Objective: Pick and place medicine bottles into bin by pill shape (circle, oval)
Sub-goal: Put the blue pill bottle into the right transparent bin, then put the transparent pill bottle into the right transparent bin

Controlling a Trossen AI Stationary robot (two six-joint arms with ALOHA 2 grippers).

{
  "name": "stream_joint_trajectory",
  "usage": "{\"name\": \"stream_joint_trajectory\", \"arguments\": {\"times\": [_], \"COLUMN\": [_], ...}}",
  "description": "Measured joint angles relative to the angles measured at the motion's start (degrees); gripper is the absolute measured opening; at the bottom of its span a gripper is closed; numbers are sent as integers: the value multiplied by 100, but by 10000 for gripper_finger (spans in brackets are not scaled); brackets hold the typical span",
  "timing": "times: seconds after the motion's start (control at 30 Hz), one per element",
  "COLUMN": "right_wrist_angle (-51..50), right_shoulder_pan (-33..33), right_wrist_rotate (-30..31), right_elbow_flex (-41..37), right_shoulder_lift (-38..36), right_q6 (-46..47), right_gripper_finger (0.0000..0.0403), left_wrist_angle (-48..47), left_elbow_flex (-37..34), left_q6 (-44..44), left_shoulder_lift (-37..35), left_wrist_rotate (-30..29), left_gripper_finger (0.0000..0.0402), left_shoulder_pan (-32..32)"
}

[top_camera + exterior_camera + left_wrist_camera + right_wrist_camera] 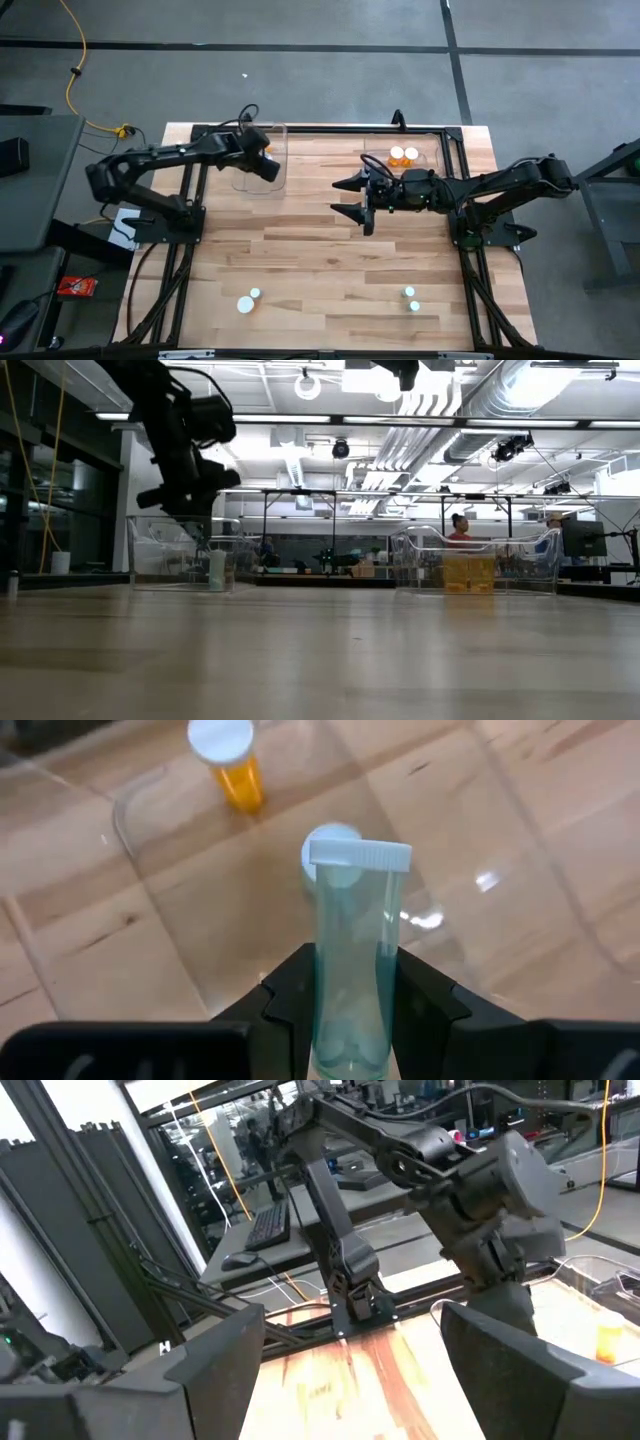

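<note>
My left gripper (272,165) hangs over the clear left bin (283,132) at the table's far side, shut on a clear pale-green bottle (352,920) with a white cap. Below it in the bin stand an amber bottle (238,772) and another white-capped bottle (322,840). My right gripper (343,198) is open and empty above the table's middle, beside the clear right bin (440,152), which holds amber bottles (404,156). Two pairs of white-capped bottles (249,299) (411,298) stand near the table's near edge. My left gripper pinches the clear bottle's body (350,995) between its two fingers (290,990), near the bottom end. The bottle lies along the fingers, and its capped end (360,854) points up, away from the bin floor. It is still down inside the bin.
In the low view both clear bins (180,555) (475,560) stand at the far side, with my left arm (185,450) above the left one. Bare wood (330,260) lies between the bins and the near bottles. A black frame (465,250) runs along the table's sides.
</note>
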Motion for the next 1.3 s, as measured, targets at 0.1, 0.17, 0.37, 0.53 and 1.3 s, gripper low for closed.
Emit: {"name": "stream_joint_trajectory", "arguments": {"times": [0.1, 0.17, 0.37, 0.53, 1.3], "right_wrist_angle": [-7, -7, -7, -7, -5], "right_shoulder_pan": [0, 0, 0, 0, -2], "right_wrist_rotate": [1, 2, 2, 2, 2], "right_elbow_flex": [0, 0, 0, 2, 4], "right_shoulder_lift": [2, 2, 2, 2, 4], "right_q6": [0, 0, 0, 0, -17], "right_gripper_finger": [295, 295, 295, 295, 295], "left_wrist_angle": [-1, -5, -1, 4, 254], "left_elbow_flex": [2, 2, 3, 2, 7], "left_q6": [-133, -208, -247, -205, -143], "left_shoulder_lift": [265, 414, 710, 742, -2484], "left_wrist_rotate": [-18, -14, 2, -7, 300], "left_gripper_finger": [88, 88, 108, 137, 182], "left_shoulder_pan": [0, 0, 0, 0, -185]}}
